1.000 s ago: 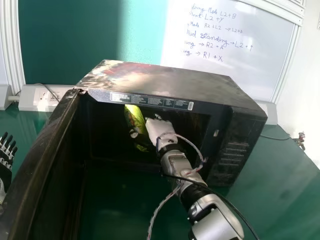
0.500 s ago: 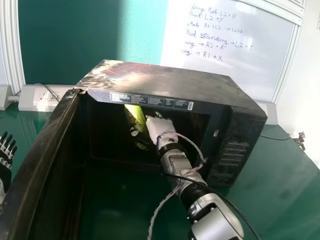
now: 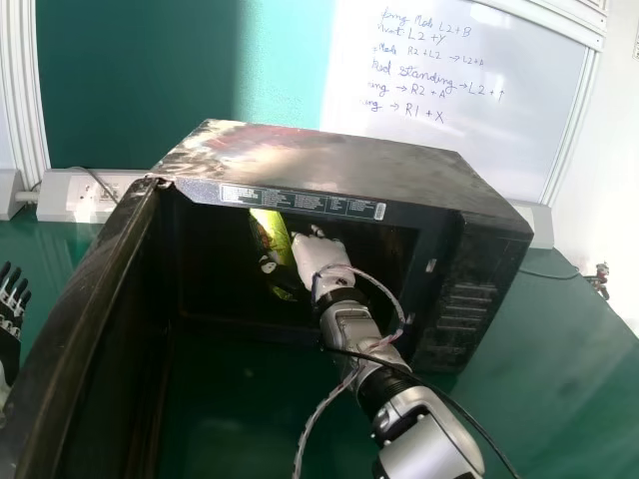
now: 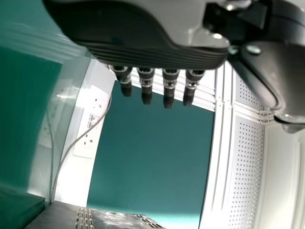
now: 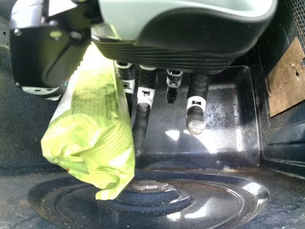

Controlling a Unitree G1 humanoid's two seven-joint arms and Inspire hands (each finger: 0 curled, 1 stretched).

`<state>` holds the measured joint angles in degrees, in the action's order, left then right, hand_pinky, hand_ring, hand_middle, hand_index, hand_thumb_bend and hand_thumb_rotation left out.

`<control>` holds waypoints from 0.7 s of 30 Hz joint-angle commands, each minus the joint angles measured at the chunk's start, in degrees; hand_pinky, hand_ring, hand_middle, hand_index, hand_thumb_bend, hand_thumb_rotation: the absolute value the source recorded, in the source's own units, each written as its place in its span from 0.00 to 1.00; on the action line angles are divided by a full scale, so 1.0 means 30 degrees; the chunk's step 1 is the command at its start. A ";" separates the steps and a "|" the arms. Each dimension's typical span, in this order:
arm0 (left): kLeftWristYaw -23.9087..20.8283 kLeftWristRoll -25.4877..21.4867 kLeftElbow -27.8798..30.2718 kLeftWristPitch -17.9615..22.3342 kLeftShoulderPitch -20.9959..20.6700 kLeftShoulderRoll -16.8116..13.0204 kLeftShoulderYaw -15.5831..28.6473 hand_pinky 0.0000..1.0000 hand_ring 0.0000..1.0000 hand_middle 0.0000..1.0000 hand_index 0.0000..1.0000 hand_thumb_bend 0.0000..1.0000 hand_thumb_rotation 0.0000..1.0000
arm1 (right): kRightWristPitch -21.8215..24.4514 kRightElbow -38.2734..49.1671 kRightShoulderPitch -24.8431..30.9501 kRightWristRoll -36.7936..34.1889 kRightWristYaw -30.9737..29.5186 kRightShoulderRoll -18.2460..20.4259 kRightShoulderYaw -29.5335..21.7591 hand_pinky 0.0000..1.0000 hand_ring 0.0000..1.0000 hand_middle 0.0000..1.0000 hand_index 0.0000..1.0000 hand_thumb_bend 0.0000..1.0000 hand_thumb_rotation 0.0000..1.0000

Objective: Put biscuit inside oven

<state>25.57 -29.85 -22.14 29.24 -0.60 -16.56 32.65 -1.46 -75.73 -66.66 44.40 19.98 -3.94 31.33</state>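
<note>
Slight leftward drift of the left robot hand (image 3: 9, 344), its fingers straight; right robot hand (image 3: 318, 261) all but unmoved. Biscuit (image 5: 90, 129) is inside the oven (image 3: 329, 160), tilted above the plate (image 5: 228, 195), pinched between right thumb and fingers. Entry looks done; setting down, release, withdrawal remain. Right arm (image 3: 364, 344) slants in from near right.

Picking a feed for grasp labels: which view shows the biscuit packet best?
Right wrist view: the packet is large there, its crumpled end plain, pinched beside the fingers of the right hand. The head view shows it smaller, slanting inside the open oven, partly covered by the hand.
</note>
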 commanded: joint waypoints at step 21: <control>0.0158 -0.0014 -0.0882 0.0493 0.0096 0.0114 0.0030 0.76 0.78 0.76 0.79 0.66 0.64 | 0.0966 -0.0063 -0.0595 -0.0182 0.1310 0.0240 0.0102 0.37 0.41 0.44 0.54 0.52 0.01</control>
<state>25.79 -29.76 -23.40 30.52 -1.03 -17.02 32.66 1.02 -75.79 -66.69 43.87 22.73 -3.74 31.49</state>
